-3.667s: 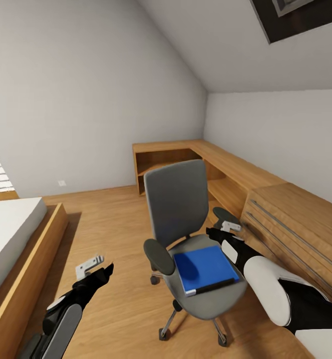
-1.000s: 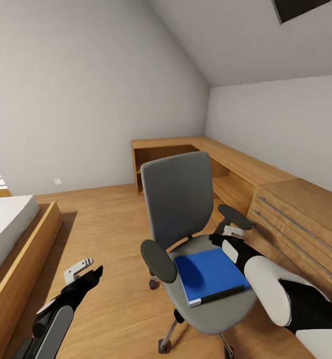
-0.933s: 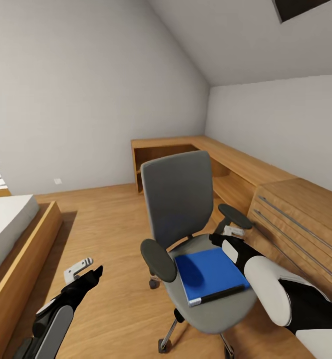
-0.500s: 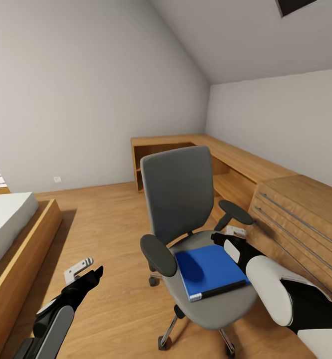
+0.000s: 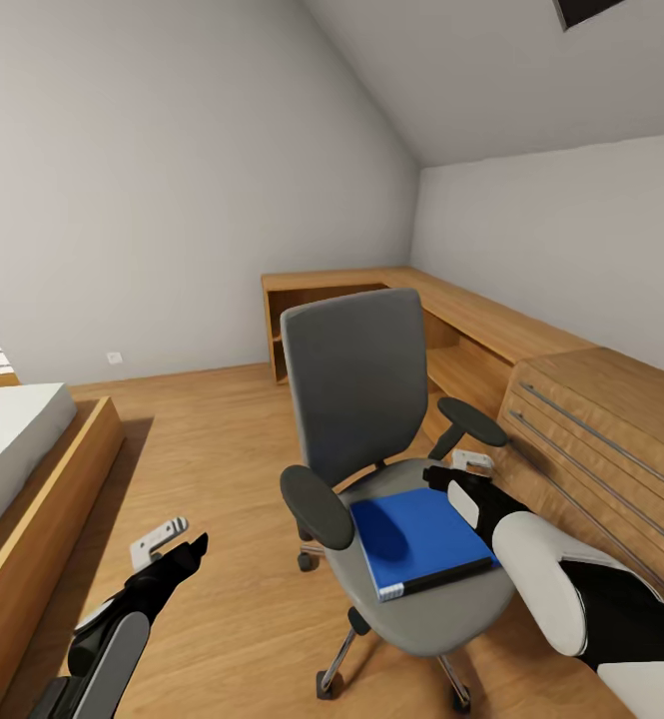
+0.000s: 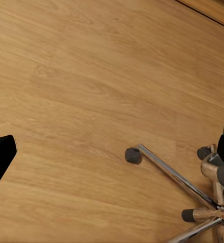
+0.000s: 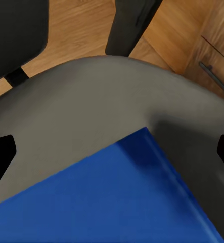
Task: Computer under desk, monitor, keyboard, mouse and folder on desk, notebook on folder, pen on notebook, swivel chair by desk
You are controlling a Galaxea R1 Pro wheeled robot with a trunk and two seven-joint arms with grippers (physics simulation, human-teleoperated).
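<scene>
Blue folder (image 5: 421, 540) lies flat on the chair (image 5: 371, 429) seat, spine toward the robot; right gripper (image 5: 458, 469) hangs just above its far corner, jaws spread and empty; left gripper (image 5: 167, 539), state indeterminable, hangs well apart over the floor (image 5: 222, 439); right arm nearer.

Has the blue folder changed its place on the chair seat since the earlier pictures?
No. The folder lies on the swivel chair seat as before, beside the same armrest; the shift in the picture comes from the camera.
</scene>
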